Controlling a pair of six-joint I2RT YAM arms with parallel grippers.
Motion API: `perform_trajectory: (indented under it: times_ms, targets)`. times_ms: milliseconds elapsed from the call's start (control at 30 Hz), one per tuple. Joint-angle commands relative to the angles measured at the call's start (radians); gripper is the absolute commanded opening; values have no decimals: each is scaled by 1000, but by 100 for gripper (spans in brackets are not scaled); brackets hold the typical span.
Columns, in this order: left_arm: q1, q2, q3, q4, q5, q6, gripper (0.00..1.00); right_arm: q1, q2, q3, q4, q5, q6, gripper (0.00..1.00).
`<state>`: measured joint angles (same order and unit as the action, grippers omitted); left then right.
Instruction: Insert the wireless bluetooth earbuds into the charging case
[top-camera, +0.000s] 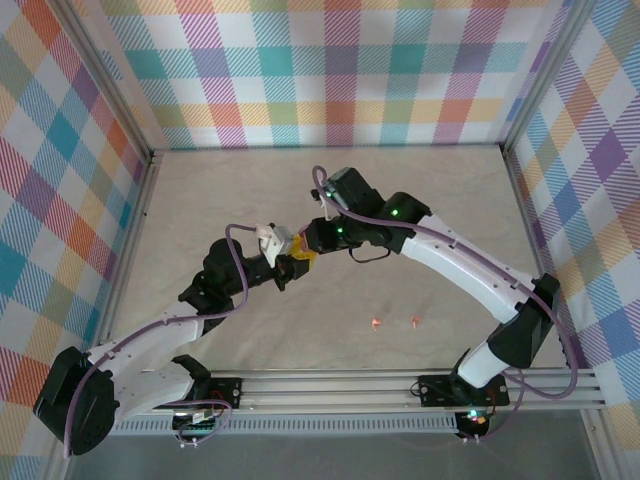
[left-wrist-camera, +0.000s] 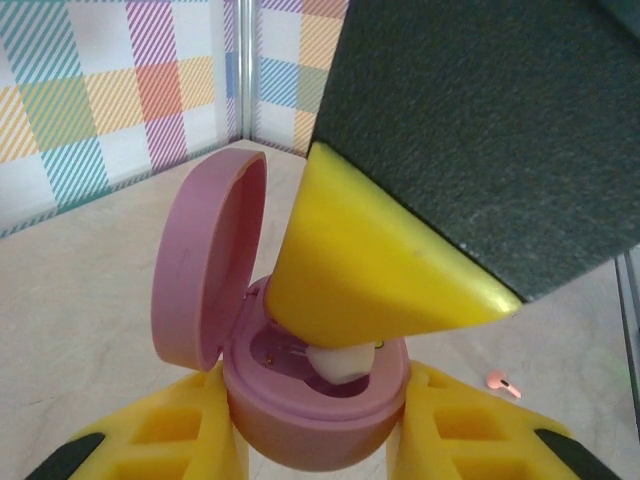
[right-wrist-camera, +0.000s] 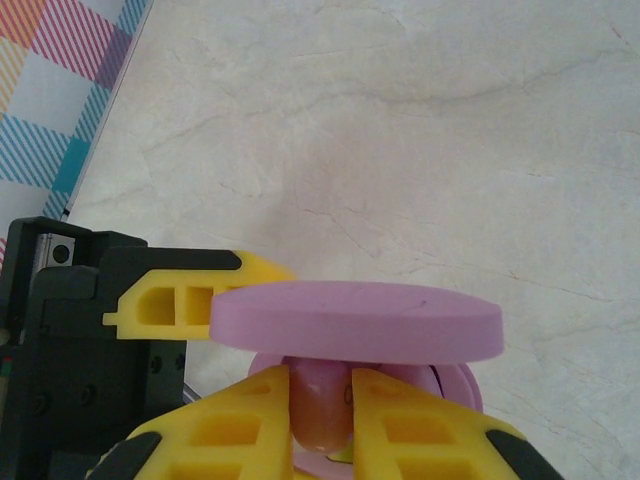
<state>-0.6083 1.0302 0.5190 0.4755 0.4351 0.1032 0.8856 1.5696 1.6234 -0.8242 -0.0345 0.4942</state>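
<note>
My left gripper (left-wrist-camera: 318, 385) is shut on the base of a lilac-pink charging case (left-wrist-camera: 310, 435), whose lid (left-wrist-camera: 200, 270) stands hinged open to the left. From above, my right gripper (right-wrist-camera: 320, 390) reaches, part open, to an earbud (right-wrist-camera: 320, 415) in the case's open well. The earbud's pale tip (left-wrist-camera: 340, 362) shows under the right gripper's yellow finger (left-wrist-camera: 370, 270). From the right wrist view the lid (right-wrist-camera: 355, 320) lies edge-on just beyond the fingers. Both grippers meet above the table's middle (top-camera: 295, 252).
Two salmon-orange earbuds (top-camera: 375, 322) (top-camera: 416, 321) lie loose on the table nearer the arm bases; one of them (left-wrist-camera: 503, 382) shows to the right of the case. Plaid walls close off the left, back and right sides.
</note>
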Motion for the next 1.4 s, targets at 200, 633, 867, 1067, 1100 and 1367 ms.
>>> perform_trajectory:
  times_ms: [200,633,867,1067,1100,1367]
  targets:
    - [-15,-39,29,-3,5,33,8,22,26,16,-14,-22,-7,26]
    - [-14,-47,24,0,3,25,8,22,-34,36,-21,8,-18,32]
    - [-14,-63,2,-1,5,21,8,21,-81,77,-50,66,-54,35]
    - [-15,-108,-8,-34,-2,31,8,-1,-110,123,-88,89,-81,36]
    - [-15,-115,-11,-39,-2,33,8,-15,-119,129,-89,86,-80,36]
    - [-15,-169,-34,-30,23,33,8,-167,-109,156,-98,-81,-82,37]
